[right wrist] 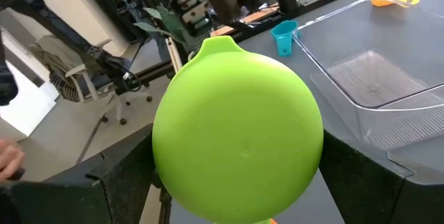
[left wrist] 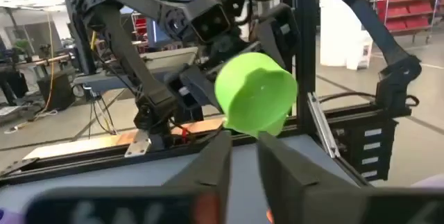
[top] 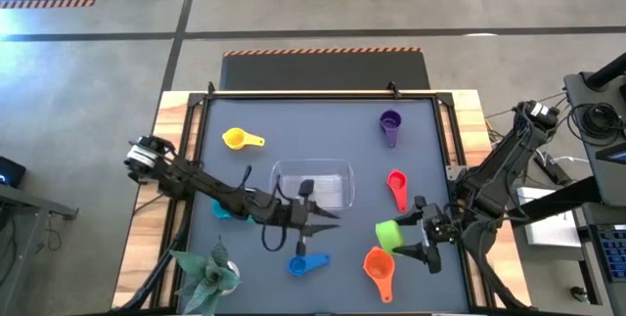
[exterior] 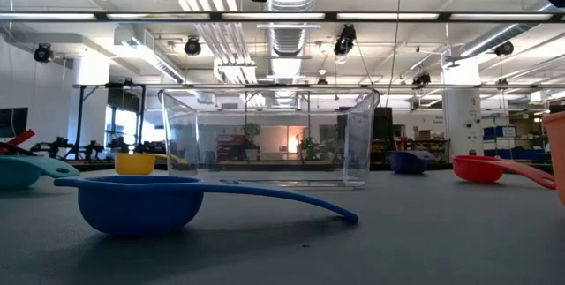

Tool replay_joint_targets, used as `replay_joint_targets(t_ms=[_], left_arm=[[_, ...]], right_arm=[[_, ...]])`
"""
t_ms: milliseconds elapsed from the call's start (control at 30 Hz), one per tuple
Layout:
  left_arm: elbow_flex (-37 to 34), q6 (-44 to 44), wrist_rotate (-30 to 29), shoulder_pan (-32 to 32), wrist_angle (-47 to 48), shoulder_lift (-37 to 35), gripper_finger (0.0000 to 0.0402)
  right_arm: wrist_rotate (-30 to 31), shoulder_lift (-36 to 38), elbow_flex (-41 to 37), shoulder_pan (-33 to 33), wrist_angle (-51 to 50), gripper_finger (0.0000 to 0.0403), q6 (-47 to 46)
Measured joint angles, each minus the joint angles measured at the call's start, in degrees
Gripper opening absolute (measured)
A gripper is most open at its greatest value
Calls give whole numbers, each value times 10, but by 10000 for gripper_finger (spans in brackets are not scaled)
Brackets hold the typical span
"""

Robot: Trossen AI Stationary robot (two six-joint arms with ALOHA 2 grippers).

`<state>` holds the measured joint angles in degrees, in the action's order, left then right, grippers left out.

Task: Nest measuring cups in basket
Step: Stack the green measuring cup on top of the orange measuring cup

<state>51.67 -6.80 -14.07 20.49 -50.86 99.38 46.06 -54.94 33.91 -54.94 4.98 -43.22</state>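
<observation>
Right hand [top: 423,241] grips the green cup [top: 388,235], lifted off the surface. Basket [top: 311,185] lies empty beyond it, toward the left arm, whose hand [top: 328,220], fingers slightly parted and holding nothing, hovers at the basket's near edge.

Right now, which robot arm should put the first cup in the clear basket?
Probably the left: the right gripper already holds the green cup up off the table, while the left gripper opens to take it.
</observation>
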Motion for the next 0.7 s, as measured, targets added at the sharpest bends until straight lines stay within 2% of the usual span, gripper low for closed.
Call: replay_joint_targets(t_ms=[200,333,467,700], left_arm=[[65,-37,-43,-2,10,42,200],[134,-70,-44,2,83,80,264],[220,-80,-49,2,190,121,284],[348,-82,-57,1,282,180,267]], right_arm=[[-13,0,-2,11,1,335,0],[-16,-2,-4,14,0,335,-4],[-16,-3,-5,14,0,335,-6],[-16,-3,-5,14,1,335,-6]])
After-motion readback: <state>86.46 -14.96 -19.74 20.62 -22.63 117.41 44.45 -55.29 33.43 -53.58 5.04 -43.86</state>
